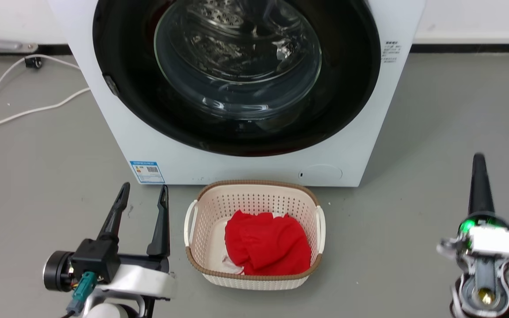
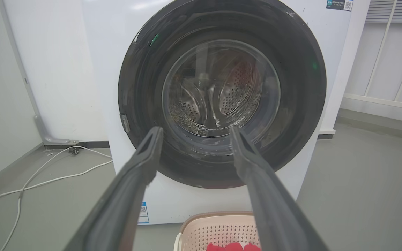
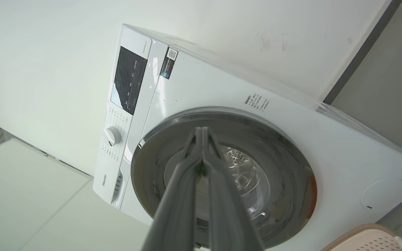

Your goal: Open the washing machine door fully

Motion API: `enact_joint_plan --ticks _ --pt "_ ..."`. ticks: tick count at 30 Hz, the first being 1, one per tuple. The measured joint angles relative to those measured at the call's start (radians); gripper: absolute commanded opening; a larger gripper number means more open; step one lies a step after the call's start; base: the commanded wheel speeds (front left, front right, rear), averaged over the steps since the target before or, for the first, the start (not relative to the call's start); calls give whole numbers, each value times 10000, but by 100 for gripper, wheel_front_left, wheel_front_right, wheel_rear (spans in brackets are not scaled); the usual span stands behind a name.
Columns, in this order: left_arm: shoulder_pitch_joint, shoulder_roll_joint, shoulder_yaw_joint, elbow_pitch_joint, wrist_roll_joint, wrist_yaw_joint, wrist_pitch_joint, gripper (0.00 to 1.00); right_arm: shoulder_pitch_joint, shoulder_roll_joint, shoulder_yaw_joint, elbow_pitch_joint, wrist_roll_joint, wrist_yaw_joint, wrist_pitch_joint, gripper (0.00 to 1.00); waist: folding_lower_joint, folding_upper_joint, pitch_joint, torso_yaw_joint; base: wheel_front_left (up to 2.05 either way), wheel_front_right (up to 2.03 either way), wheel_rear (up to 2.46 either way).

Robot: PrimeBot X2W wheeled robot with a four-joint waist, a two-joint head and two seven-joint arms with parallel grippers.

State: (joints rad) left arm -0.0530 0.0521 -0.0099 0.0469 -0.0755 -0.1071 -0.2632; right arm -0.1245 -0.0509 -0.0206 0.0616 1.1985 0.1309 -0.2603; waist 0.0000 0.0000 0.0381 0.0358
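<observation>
The washing machine door (image 1: 237, 66) sits shut, flat against the front of the white washing machine (image 1: 245, 163), which stands on the grey floor (image 1: 435, 132) ahead of both arms. The left gripper (image 1: 144, 187) is low on the left, its two dark fingers spread wide and pointing at the machine's lower front, with nothing between them. The right gripper (image 1: 478, 157) is low on the far right and well apart from the machine, fingers pressed together into one spike and holding nothing. Between the arms, just in front of the machine, a cream basket (image 1: 254, 183) holds a red cloth (image 1: 267, 247).
</observation>
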Motion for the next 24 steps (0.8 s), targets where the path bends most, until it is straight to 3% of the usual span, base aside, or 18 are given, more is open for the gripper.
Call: enact_joint_plan --ticks 5,11,17,24 --pt "-361 -4 15 -123 -104 0 0 100 -1432 2 -596 729 2123 -2 593 0 0 0 453 16 0 0 0" --pt "-800 -8 100 -349 -245 -2 0 100 -3575 -416 -1317 2288 3294 -2 1486 0 0 0 1130 56 0 0 0" --pt "-1340 -10 98 -554 -337 -38 0 100 -6163 -1212 -1358 4364 3695 -2 2382 0 0 0 1952 155 0 0 0" --pt "-1953 -12 35 -775 -345 -75 0 100 -9026 -1935 -625 6684 3279 -2 3503 0 1 0 2915 328 0 0 0"
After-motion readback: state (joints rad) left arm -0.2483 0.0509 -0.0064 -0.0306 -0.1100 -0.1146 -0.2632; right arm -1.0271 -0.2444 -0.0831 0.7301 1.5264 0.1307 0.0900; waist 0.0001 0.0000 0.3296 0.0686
